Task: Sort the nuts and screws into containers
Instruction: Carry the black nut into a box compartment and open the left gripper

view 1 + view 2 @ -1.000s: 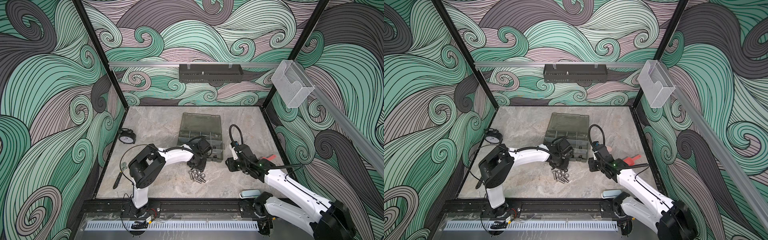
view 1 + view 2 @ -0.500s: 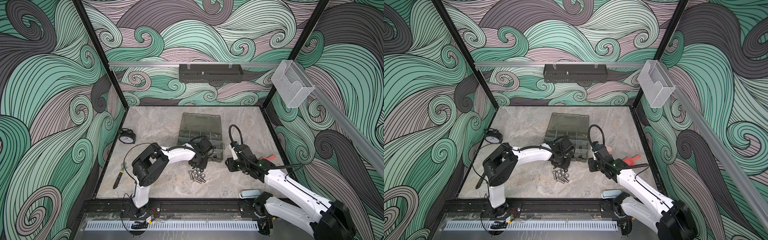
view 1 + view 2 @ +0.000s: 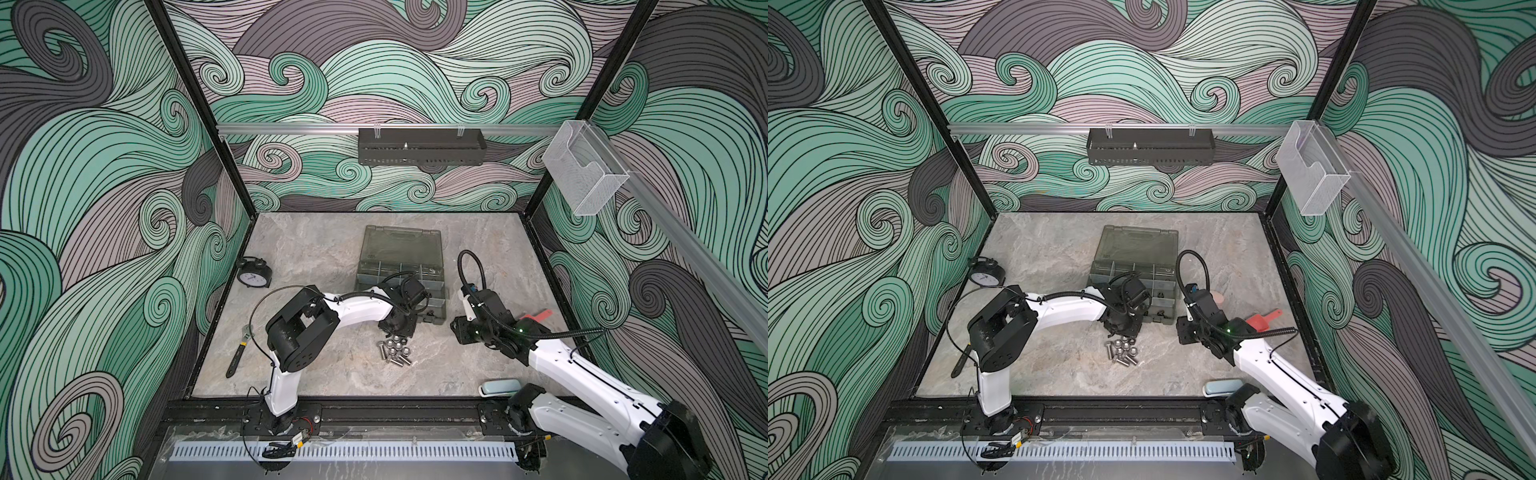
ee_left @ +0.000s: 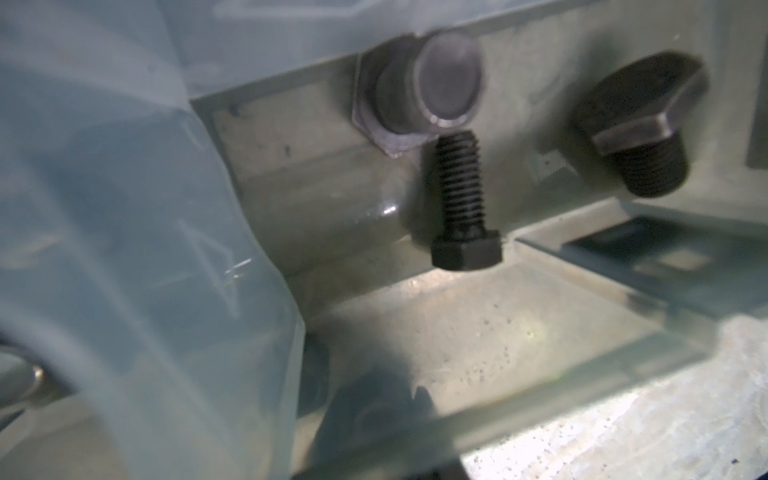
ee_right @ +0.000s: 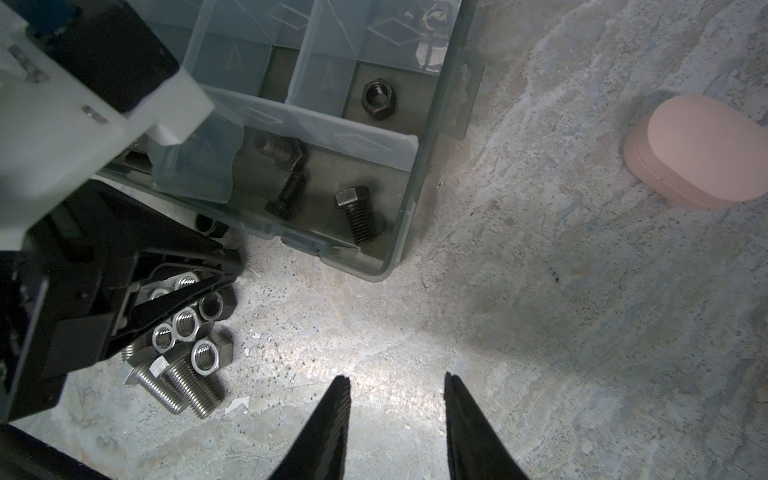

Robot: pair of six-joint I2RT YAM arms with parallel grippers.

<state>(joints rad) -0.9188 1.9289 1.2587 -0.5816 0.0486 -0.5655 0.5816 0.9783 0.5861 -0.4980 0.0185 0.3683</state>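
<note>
Left gripper (image 5: 237, 270) sits among loose nuts (image 5: 185, 322) and screws (image 5: 183, 390) piled just near of the containers (image 5: 409, 208), likely picking; its jaws' state I cannot tell. Right gripper (image 5: 397, 395) hovers rightward, jaws spread, giving room

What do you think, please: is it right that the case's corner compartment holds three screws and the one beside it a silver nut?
Not quite: the nut is black, not silver, as the right wrist view shows; three screws do lie in the corner compartment.

Dividers of the containers (image 5: 374, 137) bear embossed triangles and diamonds; no legible lettering.
</note>
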